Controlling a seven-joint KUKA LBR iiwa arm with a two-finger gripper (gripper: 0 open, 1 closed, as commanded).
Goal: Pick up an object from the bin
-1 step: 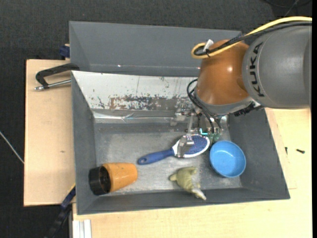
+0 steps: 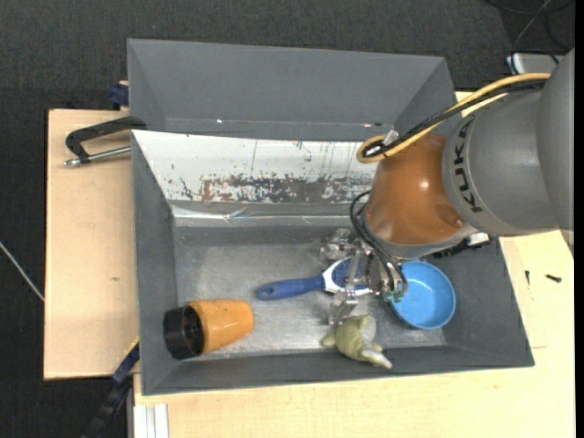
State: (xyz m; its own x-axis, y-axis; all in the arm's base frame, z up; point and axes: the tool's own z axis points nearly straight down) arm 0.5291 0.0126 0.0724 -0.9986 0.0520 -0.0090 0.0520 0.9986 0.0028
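Camera view. You see the grey metal bin (image 2: 155, 272) from above. The arm (image 2: 511, 162) enters from the right, and its orange wrist cover (image 2: 411, 199) hangs over the bin's right half. The gripper (image 2: 351, 290) is low over the floor, right of centre. It is at the head end of a blue long-handled utensil (image 2: 287, 288), whose handle points toward the left wall. You cannot tell whether the jaws are spread or pressed together, nor whether they pinch the utensil. A blue bowl (image 2: 429, 304) sits just beside the gripper, toward the right wall. An olive-green toy figure (image 2: 356, 340) lies at the front edge, near the gripper. An orange cup (image 2: 219, 322) with a black end lies on its side near the front-left corner.
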